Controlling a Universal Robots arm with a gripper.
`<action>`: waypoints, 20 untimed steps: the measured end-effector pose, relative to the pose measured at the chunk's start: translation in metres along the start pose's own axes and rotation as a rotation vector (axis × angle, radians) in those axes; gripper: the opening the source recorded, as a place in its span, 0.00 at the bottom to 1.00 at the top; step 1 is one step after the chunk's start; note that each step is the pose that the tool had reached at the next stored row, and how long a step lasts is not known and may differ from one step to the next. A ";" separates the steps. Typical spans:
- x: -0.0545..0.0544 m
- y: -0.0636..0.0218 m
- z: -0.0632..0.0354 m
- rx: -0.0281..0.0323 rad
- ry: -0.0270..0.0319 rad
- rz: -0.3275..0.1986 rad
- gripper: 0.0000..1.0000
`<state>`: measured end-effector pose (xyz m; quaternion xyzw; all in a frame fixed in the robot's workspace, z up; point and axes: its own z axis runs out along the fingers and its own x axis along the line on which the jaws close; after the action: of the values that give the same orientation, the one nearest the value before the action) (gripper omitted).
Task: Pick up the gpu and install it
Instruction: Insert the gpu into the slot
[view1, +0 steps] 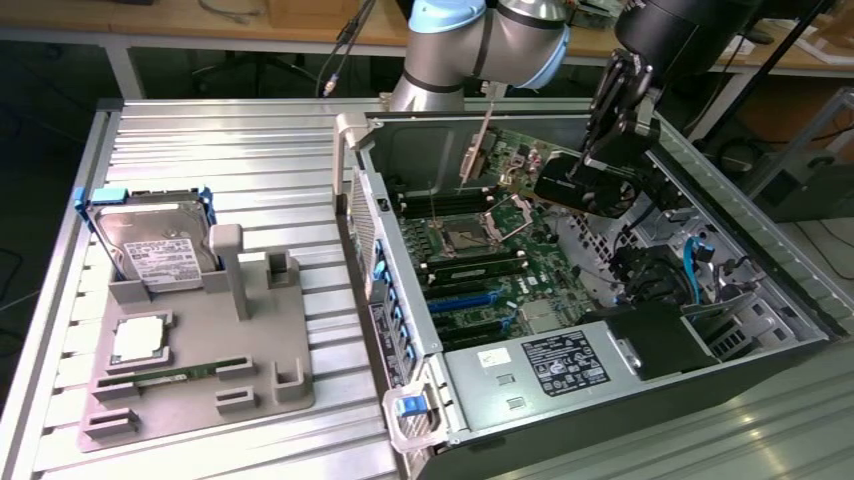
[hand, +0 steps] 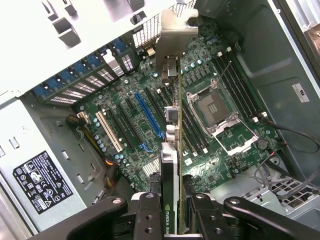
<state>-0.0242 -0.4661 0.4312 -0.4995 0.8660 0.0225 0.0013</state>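
Pincer (hand: 174, 212) reaching down into case (hand: 280, 65), clamped on upright gpu (hand: 171, 150)

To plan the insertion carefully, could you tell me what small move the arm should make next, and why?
Probably a turn and a slight sideways shift toward the blue slot: the gripper holds the gpu edge-on above the motherboard, at an angle to that slot and seemingly offset toward the CPU socket.

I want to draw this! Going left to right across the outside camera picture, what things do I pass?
hard drive → computer case's back wall → gpu, held above the motherboard → blue cables
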 end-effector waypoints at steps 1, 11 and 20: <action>0.000 0.0000 0.0000 0.0000 0.0000 0.000 0.27; 0.000 0.0000 0.0000 -0.0004 0.0006 -0.016 0.27; 0.000 0.0000 0.0000 -0.0012 0.0018 -0.049 0.27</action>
<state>-0.0241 -0.4661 0.4312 -0.5207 0.8535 0.0225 0.0007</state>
